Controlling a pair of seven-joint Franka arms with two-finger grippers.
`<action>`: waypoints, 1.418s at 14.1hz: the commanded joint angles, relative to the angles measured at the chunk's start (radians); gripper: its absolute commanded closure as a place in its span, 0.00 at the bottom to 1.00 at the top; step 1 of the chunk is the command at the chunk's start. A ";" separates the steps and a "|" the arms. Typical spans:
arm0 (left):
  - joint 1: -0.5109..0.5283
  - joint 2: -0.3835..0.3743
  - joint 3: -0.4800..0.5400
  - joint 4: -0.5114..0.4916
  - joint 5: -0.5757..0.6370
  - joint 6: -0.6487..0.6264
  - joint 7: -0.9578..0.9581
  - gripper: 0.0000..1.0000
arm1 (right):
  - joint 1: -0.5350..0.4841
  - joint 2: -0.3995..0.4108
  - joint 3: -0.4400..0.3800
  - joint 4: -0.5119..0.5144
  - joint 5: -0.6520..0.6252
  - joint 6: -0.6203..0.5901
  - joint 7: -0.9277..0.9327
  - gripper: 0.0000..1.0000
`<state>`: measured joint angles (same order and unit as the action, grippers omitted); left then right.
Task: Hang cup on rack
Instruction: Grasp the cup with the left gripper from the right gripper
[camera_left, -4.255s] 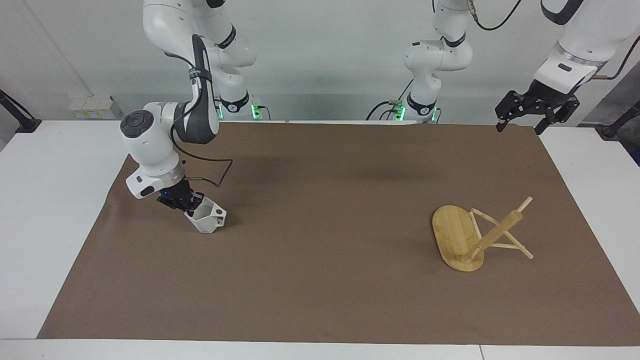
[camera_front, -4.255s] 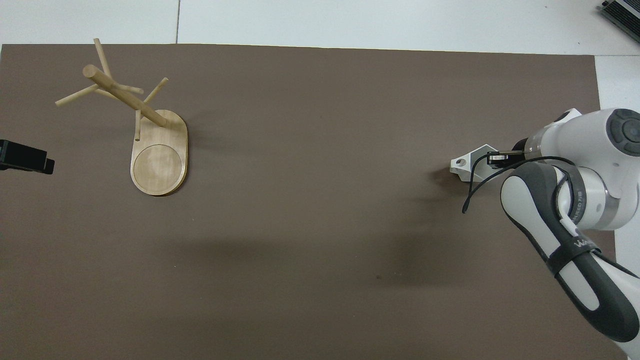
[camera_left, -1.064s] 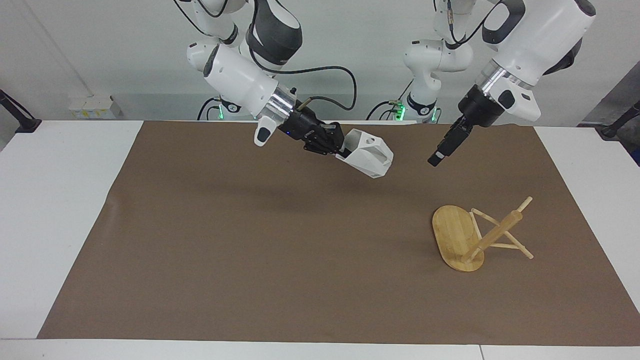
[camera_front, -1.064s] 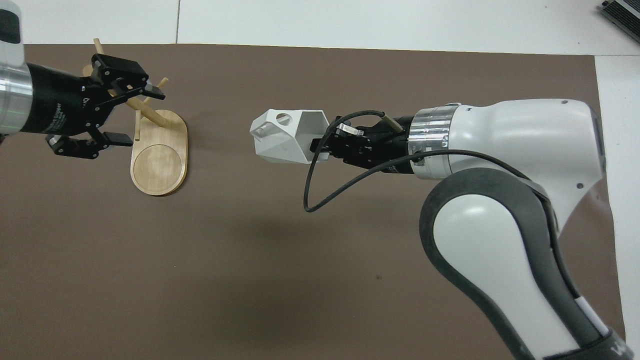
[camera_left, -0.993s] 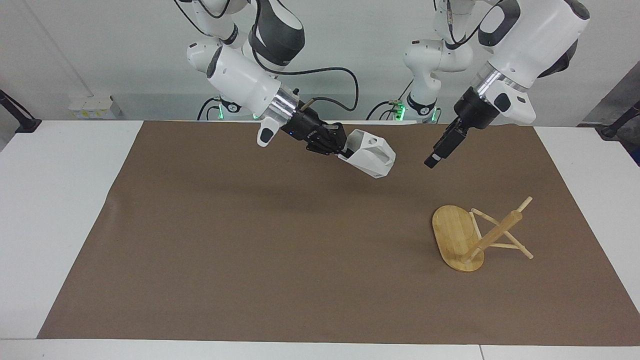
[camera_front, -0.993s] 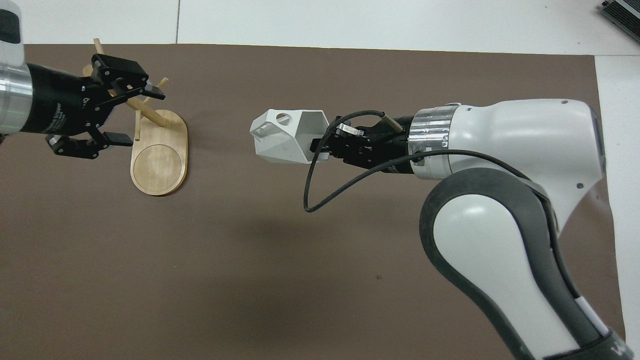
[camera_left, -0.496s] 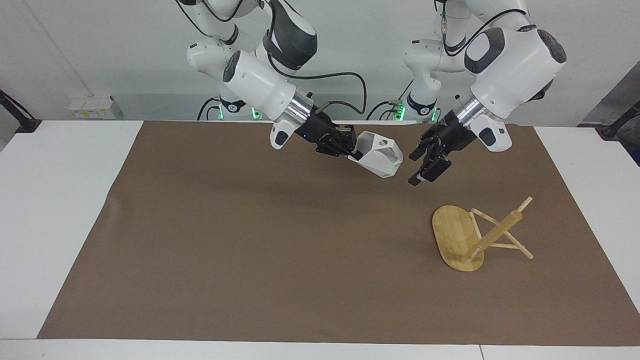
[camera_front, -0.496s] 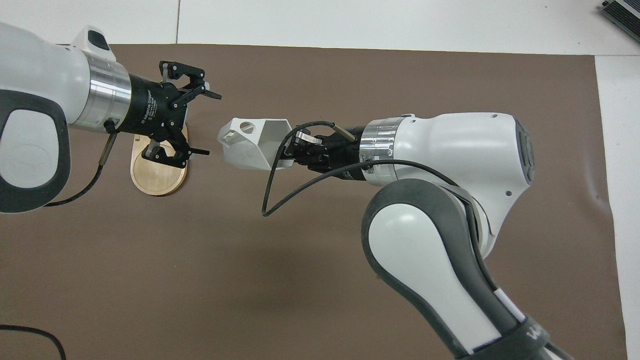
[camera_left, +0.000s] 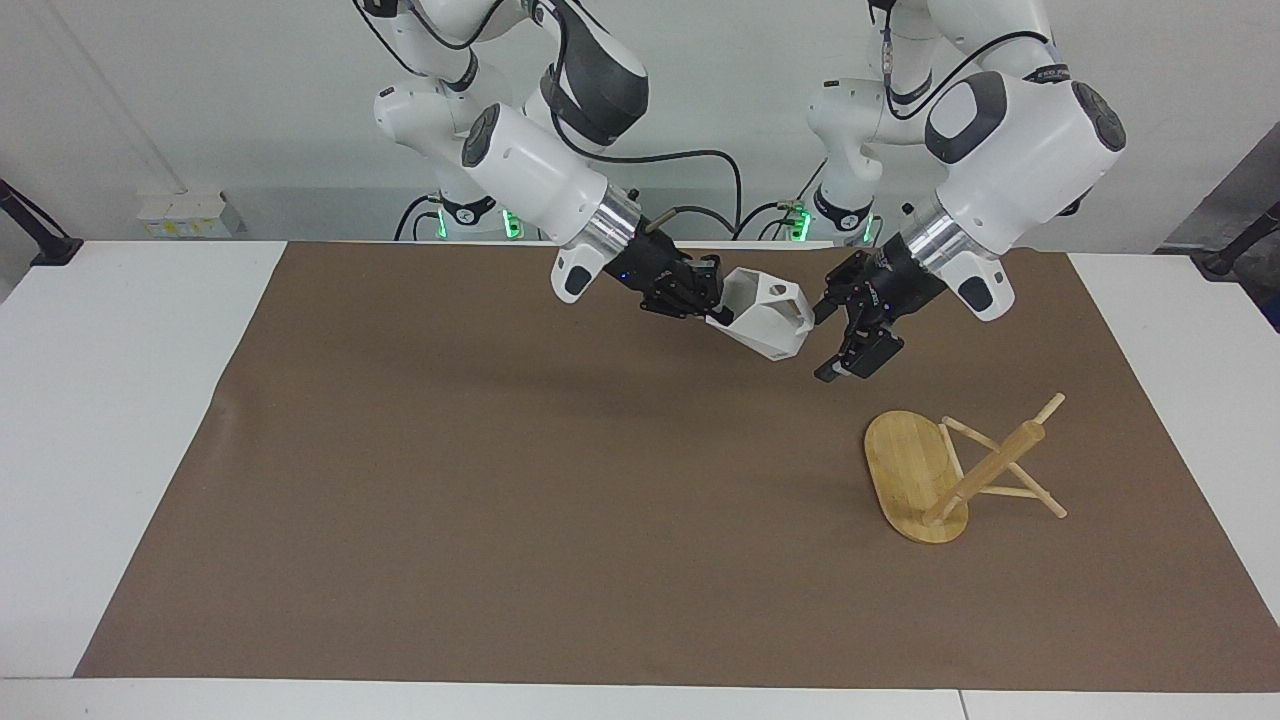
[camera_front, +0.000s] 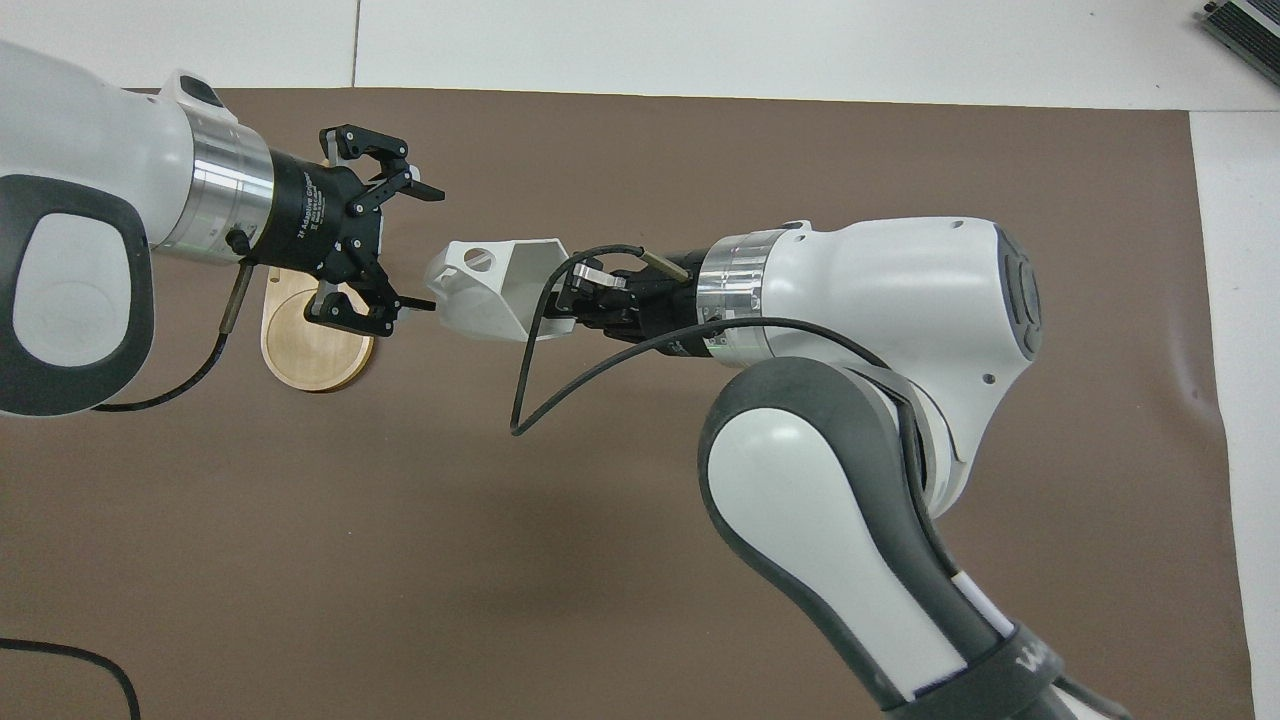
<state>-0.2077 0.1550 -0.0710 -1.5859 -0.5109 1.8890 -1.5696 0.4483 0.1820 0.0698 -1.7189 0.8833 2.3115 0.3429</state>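
Note:
The white faceted cup (camera_left: 765, 315) is up in the air over the brown mat, lying on its side. My right gripper (camera_left: 715, 300) is shut on its rim end. In the overhead view the cup (camera_front: 480, 290) points its handle end, with the hole, at my left gripper (camera_front: 436, 250). My left gripper (camera_left: 828, 335) is open, its fingertips just at the cup's handle end; I cannot tell if they touch. The bamboo rack (camera_left: 960, 470) stands on the mat toward the left arm's end. In the overhead view only the rack's base (camera_front: 310, 355) shows, under my left gripper.
A brown mat (camera_left: 500, 500) covers most of the white table (camera_left: 120, 400). A black cable (camera_front: 530, 400) loops down from my right wrist. Nothing else lies on the mat.
My right gripper carried the cup a long way toward the left arm's end. My left gripper closed in on the cup's handle end, still open. The rack has not moved.

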 joint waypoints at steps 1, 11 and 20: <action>-0.004 -0.020 0.005 -0.045 -0.028 -0.016 -0.126 0.00 | 0.001 0.013 -0.001 0.022 -0.009 0.000 -0.004 1.00; 0.019 -0.043 0.007 -0.130 -0.175 -0.051 -0.228 0.00 | 0.001 0.013 -0.002 0.024 -0.007 -0.001 0.001 1.00; 0.022 -0.048 0.004 -0.125 -0.201 -0.100 -0.205 0.00 | -0.002 0.014 -0.002 0.025 -0.004 -0.001 0.001 1.00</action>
<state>-0.1901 0.1331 -0.0671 -1.6862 -0.6921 1.8087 -1.7814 0.4506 0.1849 0.0647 -1.7136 0.8785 2.3115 0.3429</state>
